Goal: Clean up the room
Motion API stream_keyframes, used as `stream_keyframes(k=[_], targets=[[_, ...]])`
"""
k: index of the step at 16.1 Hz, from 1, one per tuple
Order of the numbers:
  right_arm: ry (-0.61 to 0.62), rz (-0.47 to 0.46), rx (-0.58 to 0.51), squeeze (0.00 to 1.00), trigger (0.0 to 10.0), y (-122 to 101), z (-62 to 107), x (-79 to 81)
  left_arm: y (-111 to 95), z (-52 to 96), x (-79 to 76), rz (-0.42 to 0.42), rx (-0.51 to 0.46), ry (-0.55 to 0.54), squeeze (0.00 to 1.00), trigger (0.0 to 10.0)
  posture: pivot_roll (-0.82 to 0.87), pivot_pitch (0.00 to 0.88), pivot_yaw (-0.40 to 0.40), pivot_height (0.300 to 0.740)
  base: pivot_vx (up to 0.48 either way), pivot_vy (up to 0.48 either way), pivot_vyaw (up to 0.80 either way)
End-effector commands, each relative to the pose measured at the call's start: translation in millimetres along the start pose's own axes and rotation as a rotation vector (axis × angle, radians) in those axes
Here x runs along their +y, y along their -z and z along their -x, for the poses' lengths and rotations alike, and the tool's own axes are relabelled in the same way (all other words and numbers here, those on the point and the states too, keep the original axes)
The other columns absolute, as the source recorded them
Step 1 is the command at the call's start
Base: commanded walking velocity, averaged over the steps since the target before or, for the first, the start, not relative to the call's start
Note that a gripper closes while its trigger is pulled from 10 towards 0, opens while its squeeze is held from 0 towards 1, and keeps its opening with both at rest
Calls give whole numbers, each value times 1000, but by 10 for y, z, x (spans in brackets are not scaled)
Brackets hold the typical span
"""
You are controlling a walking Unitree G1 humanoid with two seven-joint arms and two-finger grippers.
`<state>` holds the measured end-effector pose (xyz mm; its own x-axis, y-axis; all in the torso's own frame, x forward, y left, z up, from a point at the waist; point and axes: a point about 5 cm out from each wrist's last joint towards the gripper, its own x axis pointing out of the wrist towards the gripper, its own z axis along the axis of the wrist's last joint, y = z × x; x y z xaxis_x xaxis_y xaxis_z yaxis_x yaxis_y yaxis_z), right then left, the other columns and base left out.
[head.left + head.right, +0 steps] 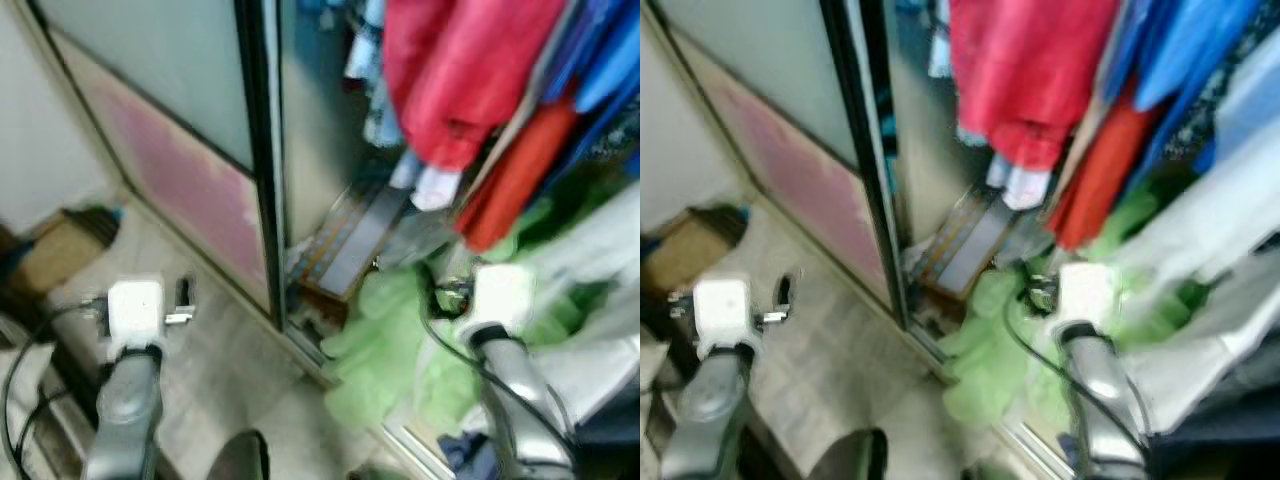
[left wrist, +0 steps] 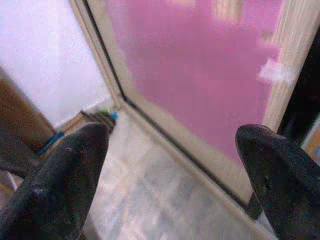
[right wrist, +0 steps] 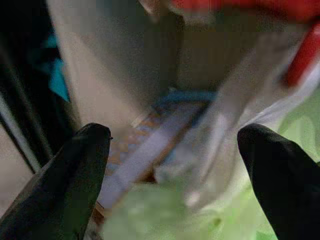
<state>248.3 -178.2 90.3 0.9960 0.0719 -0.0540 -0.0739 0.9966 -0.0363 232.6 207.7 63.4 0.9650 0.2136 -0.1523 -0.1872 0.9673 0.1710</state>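
Right gripper (image 3: 172,175), fingers wide and empty over green cloth (image 1: 385,345) at lower centre, risks snagging hanging red garments (image 1: 460,70); left gripper (image 2: 172,175) likewise wide.

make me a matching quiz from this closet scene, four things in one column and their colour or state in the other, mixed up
Things:
1. hanging jacket
2. heap of fabric on the closet floor
3. lower panel of the sliding door
4. left claw

Colour or state:
A. pink
B. open, holding nothing
C. red
D. light green

Pairs: 1-C, 2-D, 3-A, 4-B
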Motion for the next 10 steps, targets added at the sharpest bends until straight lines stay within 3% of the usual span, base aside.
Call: stream_keyframes(k=[1,4,6,10], targets=[[52,2,62,0,10000,168,76,-114,19,-7,-91,9,-8,14,0,10000,-3,7,-44,740,0,0,0],[63,-8,89,0,10000,298,78,-85,114,-43,-150,16,17,16,0,10000,-5,0,-16,740,0,0,0],[58,-18,77,0,10000,327,-74,-24,137,-170,-324,23,23,58,0,10000,-17,0,1,740,0,0,0],[58,44,44,0,10000,237,-165,-155,50,-254,-293,-2,-17,45,0,10000,-21,0,-17,740,0,0,0]])
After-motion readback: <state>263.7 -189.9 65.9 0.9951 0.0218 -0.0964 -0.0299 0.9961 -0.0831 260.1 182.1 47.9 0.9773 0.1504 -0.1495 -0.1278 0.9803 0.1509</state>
